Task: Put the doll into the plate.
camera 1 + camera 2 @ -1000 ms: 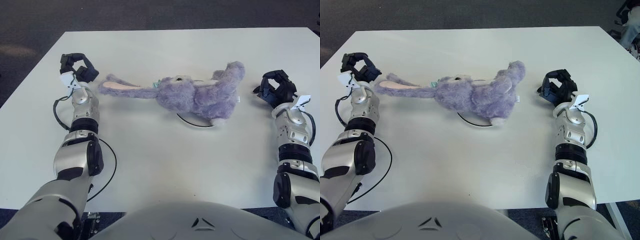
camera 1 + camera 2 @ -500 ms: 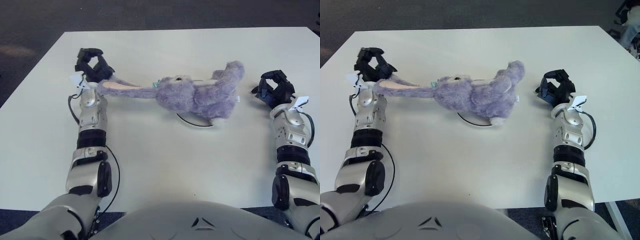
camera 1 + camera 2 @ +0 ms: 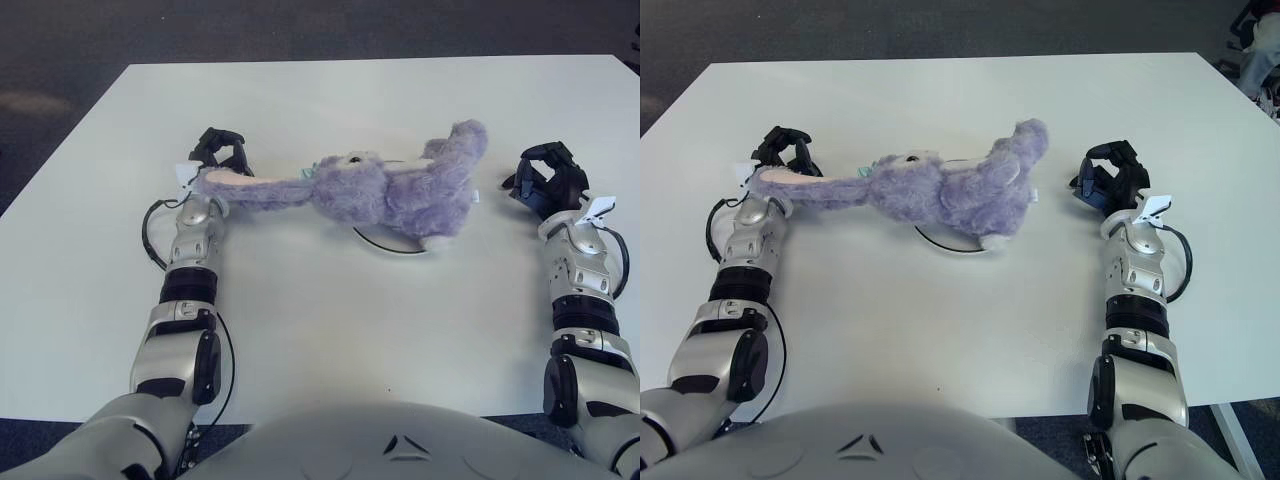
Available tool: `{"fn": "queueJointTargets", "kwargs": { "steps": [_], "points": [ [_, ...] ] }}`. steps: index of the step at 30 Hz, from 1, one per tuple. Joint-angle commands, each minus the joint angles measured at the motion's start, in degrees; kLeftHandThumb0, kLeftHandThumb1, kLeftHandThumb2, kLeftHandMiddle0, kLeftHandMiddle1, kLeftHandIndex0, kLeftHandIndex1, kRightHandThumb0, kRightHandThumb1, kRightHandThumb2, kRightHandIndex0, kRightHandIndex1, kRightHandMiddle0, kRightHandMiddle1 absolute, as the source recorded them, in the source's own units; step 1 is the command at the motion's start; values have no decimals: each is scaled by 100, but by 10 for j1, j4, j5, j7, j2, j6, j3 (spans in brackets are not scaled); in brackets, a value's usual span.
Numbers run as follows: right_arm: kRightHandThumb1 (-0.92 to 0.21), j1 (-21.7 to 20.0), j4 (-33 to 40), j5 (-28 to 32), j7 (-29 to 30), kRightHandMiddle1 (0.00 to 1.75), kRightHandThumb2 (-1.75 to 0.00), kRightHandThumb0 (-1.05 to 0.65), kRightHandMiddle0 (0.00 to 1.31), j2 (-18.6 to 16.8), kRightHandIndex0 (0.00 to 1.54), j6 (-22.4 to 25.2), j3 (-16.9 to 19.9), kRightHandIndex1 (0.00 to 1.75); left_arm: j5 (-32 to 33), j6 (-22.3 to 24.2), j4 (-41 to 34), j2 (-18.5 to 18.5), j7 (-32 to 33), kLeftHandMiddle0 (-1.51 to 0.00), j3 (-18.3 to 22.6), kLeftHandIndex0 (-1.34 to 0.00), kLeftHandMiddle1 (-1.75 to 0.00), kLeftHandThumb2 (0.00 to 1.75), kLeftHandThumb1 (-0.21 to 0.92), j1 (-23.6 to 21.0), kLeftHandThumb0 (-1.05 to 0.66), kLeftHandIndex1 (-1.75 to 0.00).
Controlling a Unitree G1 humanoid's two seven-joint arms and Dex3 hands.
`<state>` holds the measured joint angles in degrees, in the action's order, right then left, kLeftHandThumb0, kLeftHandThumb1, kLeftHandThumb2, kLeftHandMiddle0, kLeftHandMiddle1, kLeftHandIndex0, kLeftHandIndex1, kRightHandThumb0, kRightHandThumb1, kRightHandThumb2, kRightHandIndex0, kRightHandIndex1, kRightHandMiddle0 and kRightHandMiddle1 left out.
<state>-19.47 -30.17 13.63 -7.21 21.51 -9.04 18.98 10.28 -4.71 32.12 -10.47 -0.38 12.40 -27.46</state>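
Observation:
A purple plush bunny doll (image 3: 395, 190) lies on its side over a white plate; only a dark arc of the plate's rim (image 3: 385, 248) shows below its body. One long ear (image 3: 250, 185) stretches left across the table. My left hand (image 3: 222, 155) is at the tip of that ear, its black fingers relaxed just behind and around the ear, which lies across the hand. My right hand (image 3: 545, 180) rests on the table to the right of the doll's feet, a short gap from them, fingers loosely curled and holding nothing.
The white table (image 3: 320, 320) reaches to dark carpet at the back and sides. A black cable (image 3: 150, 225) loops beside my left forearm. My own torso fills the bottom edge of the view.
My left hand has moved right and inward from the table's left side to the tip of the doll's ear, which now lies across it. The right hand has barely moved.

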Motion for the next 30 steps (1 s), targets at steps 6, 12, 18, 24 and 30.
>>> {"fn": "queueJointTargets", "kwargs": {
  "steps": [6,12,18,24,30],
  "points": [
    [-29,21,-39,8,31,175,-133,-1,41,-12,66,-8,32,166,-10,-11,-4,-2,-14,-103,-2,-49,-175,112,47,22,-43,-175],
    [-24,21,-63,17,18,175,-139,-1,45,-13,69,-39,45,167,-13,-8,-4,3,-12,-103,-3,-49,-175,112,47,30,-43,-175],
    [-22,23,-75,24,7,175,-141,-1,47,-18,70,-61,52,167,-17,-12,7,7,-4,-102,1,-49,-175,112,47,29,-43,-175],
    [-21,30,-74,23,8,175,-142,-1,48,-22,71,-71,56,167,-17,-17,5,10,-3,-102,5,-49,-175,112,47,34,-43,-175],
    [-20,42,-67,19,6,175,-143,-1,48,-25,71,-82,56,167,-18,-22,-13,14,0,-103,7,-49,-175,112,47,52,-43,-175]
  ]
}}
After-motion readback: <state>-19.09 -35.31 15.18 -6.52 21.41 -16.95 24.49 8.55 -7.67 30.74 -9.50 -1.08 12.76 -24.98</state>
